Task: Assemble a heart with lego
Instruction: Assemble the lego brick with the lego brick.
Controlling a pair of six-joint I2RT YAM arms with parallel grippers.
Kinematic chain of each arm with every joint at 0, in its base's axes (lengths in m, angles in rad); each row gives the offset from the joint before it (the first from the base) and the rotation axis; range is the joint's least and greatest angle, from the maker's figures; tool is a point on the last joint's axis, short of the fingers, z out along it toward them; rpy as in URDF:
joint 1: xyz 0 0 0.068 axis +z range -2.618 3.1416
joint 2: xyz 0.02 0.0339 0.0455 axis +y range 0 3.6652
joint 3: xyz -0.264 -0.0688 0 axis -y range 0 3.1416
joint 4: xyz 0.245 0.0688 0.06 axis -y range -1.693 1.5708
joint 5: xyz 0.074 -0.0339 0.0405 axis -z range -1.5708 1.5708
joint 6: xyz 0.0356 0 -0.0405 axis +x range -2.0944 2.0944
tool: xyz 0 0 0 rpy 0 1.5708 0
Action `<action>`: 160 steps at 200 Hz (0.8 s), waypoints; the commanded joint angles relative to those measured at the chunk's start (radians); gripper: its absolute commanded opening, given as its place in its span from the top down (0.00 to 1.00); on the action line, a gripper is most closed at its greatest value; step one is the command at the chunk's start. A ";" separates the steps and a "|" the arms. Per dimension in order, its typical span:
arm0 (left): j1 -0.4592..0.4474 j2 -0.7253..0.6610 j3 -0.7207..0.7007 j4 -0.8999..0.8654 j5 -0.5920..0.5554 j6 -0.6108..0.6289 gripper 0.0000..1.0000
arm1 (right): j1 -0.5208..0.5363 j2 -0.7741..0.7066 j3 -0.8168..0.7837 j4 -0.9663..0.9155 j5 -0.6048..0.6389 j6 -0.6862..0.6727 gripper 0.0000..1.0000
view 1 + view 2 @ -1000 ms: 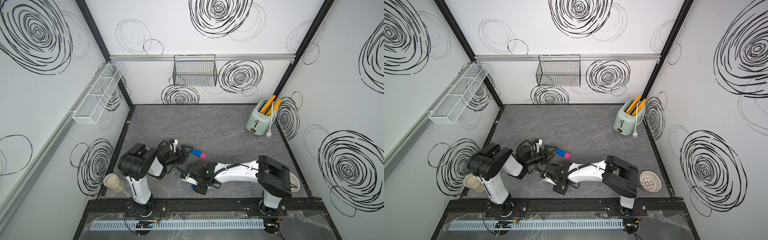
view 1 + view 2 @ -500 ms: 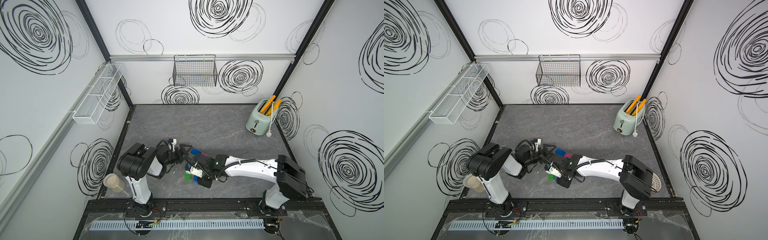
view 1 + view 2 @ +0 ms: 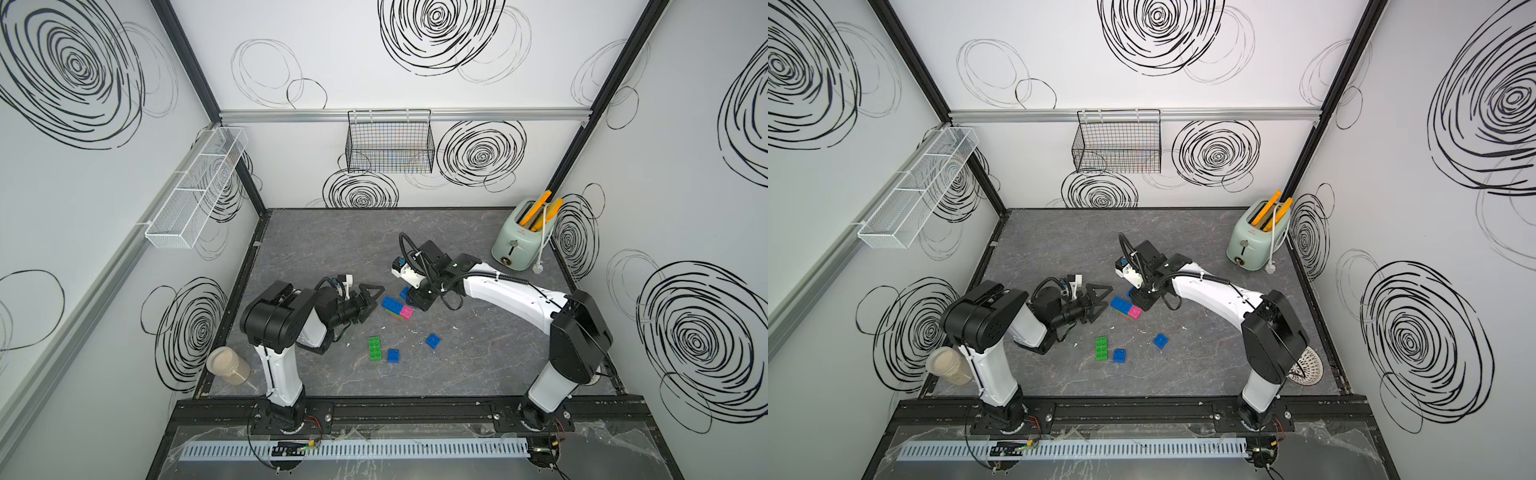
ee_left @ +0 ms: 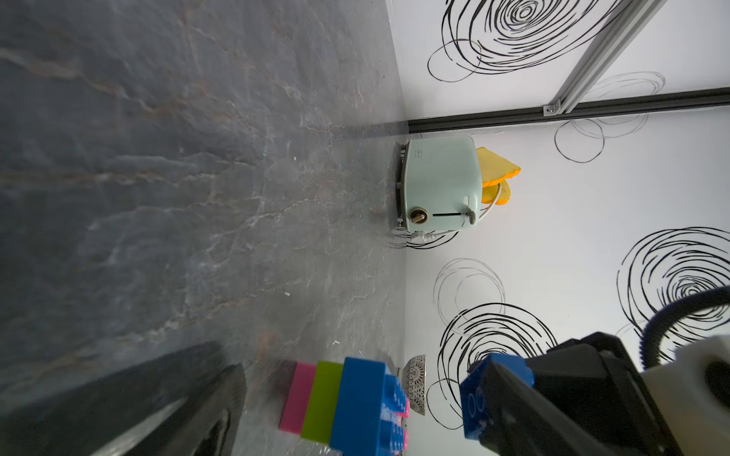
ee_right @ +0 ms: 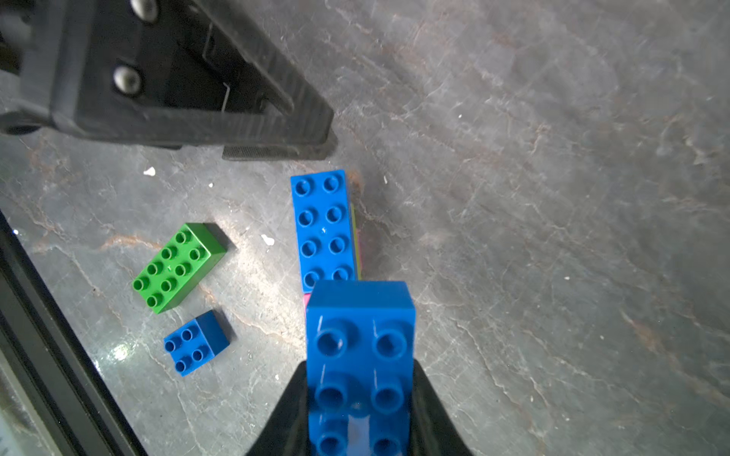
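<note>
Blue brick [image 5: 359, 355] first: keep it level and studs up. Clamped by its long sides in the right gripper [image 5: 359, 414], jaws drawn tight against it, with no slack to see from the wrist. Hangs just above the pink end of the heart [image 3: 397, 308]; cannot tell from the top views whether touching yet.

As for the heart: part built only, standing on the table [image 3: 478, 365] between the two arms, blue and pink on top, lime under them, pink lowest.

Before pressing, square the brick's studs to the row below: look down past it in the right wrist view and line its edge with the top blue row [image 5: 324, 225]. Then push straight down, never at a slant, to avoid tipping or sliding so narrow a stack.

Use the left gripper [image 3: 373, 303] as a brace. Spread wide at present, holding nothing, just beside the stack's blue end. Close it gently round the lower rows, or at least rest a finger against the side, before loading from above.

Let go only once seated flush, with no gap showing. Leave for later the green brick [image 3: 375, 348] and small blue brick [image 3: 393, 355], just beside each other nearer the front rail, and the lone blue brick [image 3: 432, 341], apart from both.
</note>
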 commanded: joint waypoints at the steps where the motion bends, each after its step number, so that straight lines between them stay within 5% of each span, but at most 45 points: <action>1: 0.008 0.026 0.011 0.110 0.009 -0.042 0.02 | 0.006 0.049 0.070 -0.041 -0.038 -0.043 0.74; 160: 0.073 0.019 -0.031 0.161 0.008 -0.064 0.03 | 0.068 0.313 0.315 -0.128 -0.008 -0.072 0.74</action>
